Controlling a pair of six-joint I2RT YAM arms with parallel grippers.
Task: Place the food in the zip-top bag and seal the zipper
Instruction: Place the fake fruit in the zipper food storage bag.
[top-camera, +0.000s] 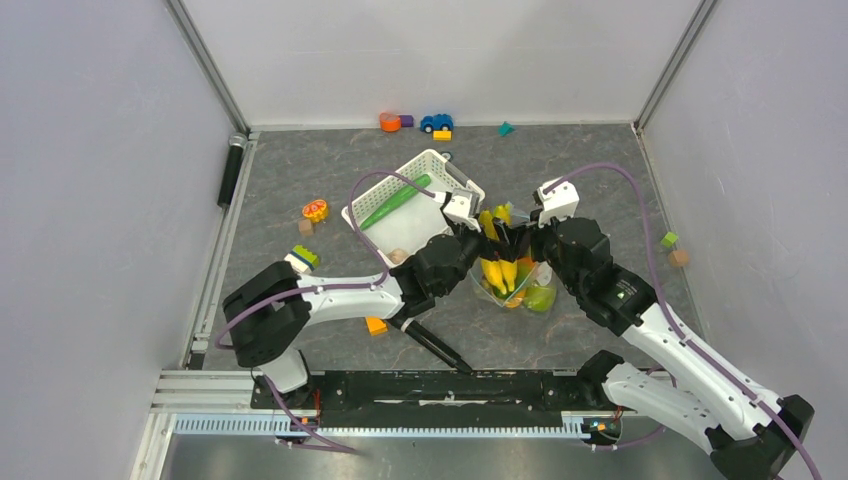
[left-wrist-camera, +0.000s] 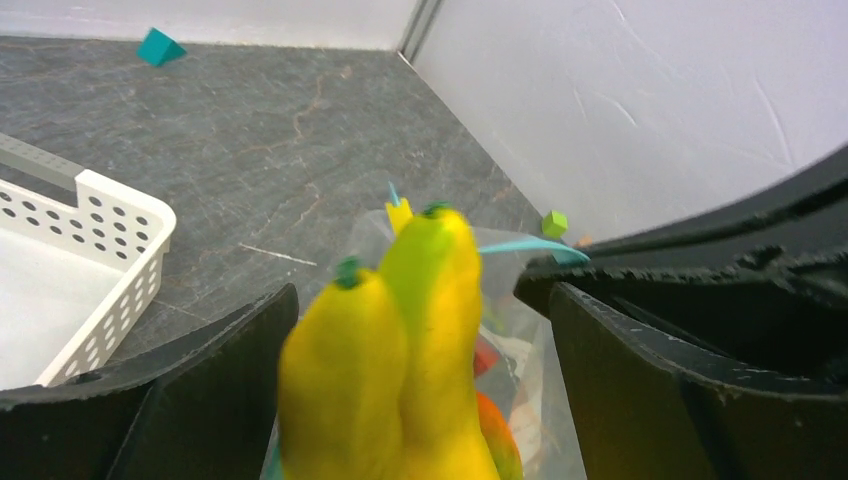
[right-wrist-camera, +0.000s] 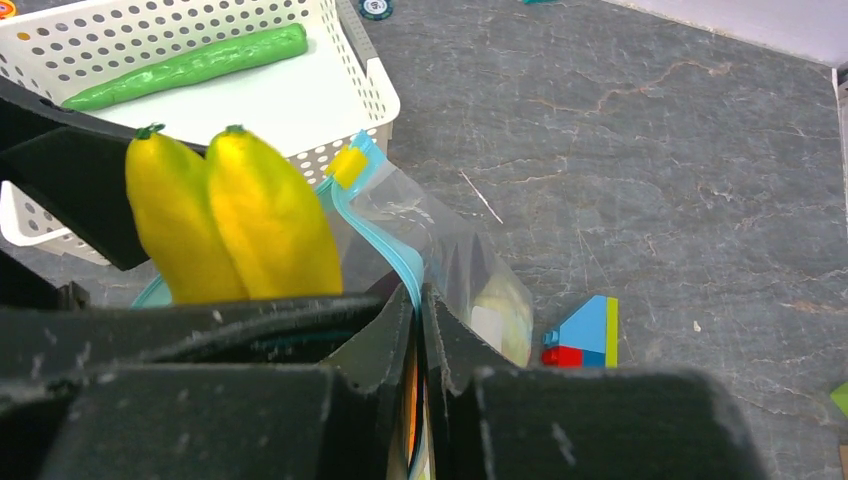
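The clear zip-top bag (top-camera: 515, 288) stands open between my two grippers, with an orange-yellow pepper (left-wrist-camera: 495, 430) and a green pear (top-camera: 540, 298) inside. The yellow bananas (top-camera: 498, 268) stand upright in its mouth, tips up. My left gripper (top-camera: 488, 243) is open around the bananas (left-wrist-camera: 420, 330), with a gap on the right side. My right gripper (right-wrist-camera: 418, 300) is shut on the bag's rim at the light-blue zipper (right-wrist-camera: 385, 240). The bananas also show in the right wrist view (right-wrist-camera: 240, 220). A green cucumber (top-camera: 395, 203) lies in the white basket (top-camera: 420, 163).
The basket stands just behind and to the left of the bag. A black microphone (top-camera: 232, 170) lies at the left wall. Another black rod (top-camera: 435, 345) lies near the front. Toy blocks and a car (top-camera: 436, 122) are scattered; a blue-red block (right-wrist-camera: 585, 335) sits right of the bag.
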